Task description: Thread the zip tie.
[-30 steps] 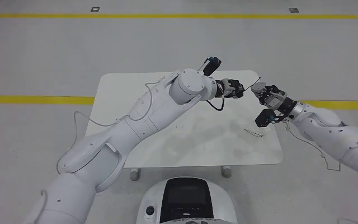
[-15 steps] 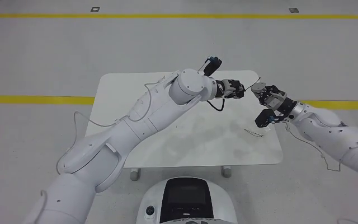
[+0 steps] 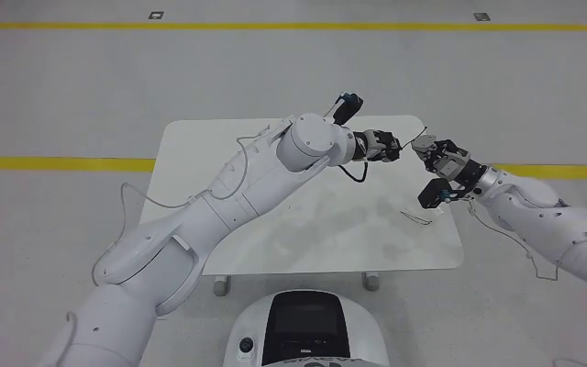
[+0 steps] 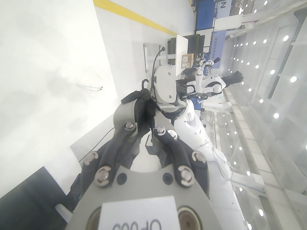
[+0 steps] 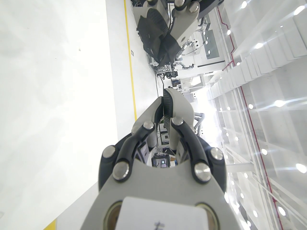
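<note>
Evidently two end effectors, two zip ties

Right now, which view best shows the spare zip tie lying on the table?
Left wrist view: the spare zip tie lies bent near the table edge, unobstructed. Top view shows it as a faint thin line.

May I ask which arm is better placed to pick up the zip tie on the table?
Right, likely: the zip tie lies by the table's right edge, nearer the right gripper than the left gripper.
</note>
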Controlling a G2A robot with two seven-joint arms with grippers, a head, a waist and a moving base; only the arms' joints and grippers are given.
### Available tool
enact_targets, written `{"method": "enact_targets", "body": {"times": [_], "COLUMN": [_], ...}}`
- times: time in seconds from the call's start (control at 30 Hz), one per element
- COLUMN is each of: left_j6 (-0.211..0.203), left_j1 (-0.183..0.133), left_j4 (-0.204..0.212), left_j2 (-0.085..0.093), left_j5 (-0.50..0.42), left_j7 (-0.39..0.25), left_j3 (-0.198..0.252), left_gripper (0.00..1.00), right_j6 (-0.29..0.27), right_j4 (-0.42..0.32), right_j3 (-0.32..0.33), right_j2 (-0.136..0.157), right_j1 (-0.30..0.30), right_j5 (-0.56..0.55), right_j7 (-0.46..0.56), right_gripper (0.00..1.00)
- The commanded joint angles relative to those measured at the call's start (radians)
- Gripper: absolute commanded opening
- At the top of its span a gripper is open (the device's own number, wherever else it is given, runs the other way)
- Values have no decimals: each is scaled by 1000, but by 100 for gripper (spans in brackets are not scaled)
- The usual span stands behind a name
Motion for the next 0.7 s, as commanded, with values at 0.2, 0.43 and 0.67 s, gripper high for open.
{"method": "enact_targets", "body": {"times": [0.2, 0.43, 0.67], "left_j6": [0, 0, 0], "left_j1": [-1, -5, -8], "left_j4": [-3, -3, 8], "left_j2": [1, -1, -4], "left_j5": [0, -3, -6], "left_j7": [-2, -3, 0], "left_j3": [1, 4, 8], "left_gripper": [0, 0, 0], "right_j6": [0, 0, 0], "right_j4": [1, 1, 0], "right_j3": [0, 0, 0], "right_j2": [-1, -1, 0], "right_j1": [0, 0, 0], "right_j5": [0, 0, 0], "right_j7": [0, 1, 3], "right_gripper": [0, 0, 0]}}
